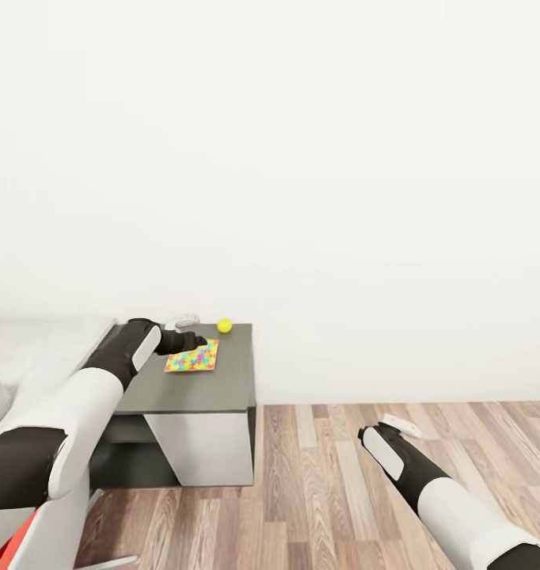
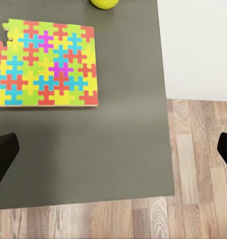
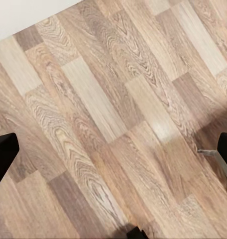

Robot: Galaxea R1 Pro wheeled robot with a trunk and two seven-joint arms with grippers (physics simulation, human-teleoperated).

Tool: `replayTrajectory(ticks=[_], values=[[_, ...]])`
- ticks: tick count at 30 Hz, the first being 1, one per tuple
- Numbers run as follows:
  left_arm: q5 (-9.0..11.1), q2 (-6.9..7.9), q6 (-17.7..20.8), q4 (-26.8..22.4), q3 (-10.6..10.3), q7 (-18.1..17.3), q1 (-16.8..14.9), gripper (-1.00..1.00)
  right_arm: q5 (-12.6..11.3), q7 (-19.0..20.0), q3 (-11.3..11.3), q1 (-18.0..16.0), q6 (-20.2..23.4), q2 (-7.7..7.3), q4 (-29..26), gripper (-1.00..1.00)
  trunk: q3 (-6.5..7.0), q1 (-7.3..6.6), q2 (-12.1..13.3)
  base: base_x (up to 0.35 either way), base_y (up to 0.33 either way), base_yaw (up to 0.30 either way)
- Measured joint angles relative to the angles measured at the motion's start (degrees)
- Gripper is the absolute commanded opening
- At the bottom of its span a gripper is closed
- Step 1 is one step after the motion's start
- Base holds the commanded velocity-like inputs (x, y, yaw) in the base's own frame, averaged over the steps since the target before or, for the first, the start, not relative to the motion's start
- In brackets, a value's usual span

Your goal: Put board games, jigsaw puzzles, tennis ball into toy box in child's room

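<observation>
The puzzle (image 1: 192, 355) lay flat on the dark grey part of the table (image 1: 222, 388), near its back, with the ball (image 1: 224, 325) just behind it by the wall. In the left wrist view the puzzle (image 2: 46, 62) sat well ahead of the fingertips (image 2: 3, 157), its near edge apart from them, and the ball (image 2: 104, 3) was cut by the frame edge. I had the left gripper (image 1: 192, 342) reaching out short of the puzzle, jaws spread wide and empty; both tips stood at the far sides of the wrist picture with bare tabletop between. I judged that spread suited a flat square, since it must be caught across an edge or slid to the table's rim.

A pale object (image 1: 186, 321) sat behind the left arm; I couldn't tell what it was. The toy box was not something I could pick out here.

The right gripper (image 1: 402, 425) hung low over the wood floor (image 1: 341, 491), well apart from the table, its fingers (image 3: 3, 149) also wide with nothing but planks between them. I took it as parked out of the way while the left arm worked. A red patch, probably the chair (image 1: 17, 546), showed low beside the left arm.
</observation>
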Motion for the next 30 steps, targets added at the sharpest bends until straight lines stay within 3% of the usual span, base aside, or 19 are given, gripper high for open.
replayTrajectory(ticks=[30], values=[[0.0, 0.00, 0.0, 0.0, -0.2, 0.1, 0.0, 1.00, 0.1, 0.0, 0.1, 0.0, -0.3, 0.11, 0.1, 1.00, 1.13, 0.00, 0.0, 0.043, -0.003, 0.000]])
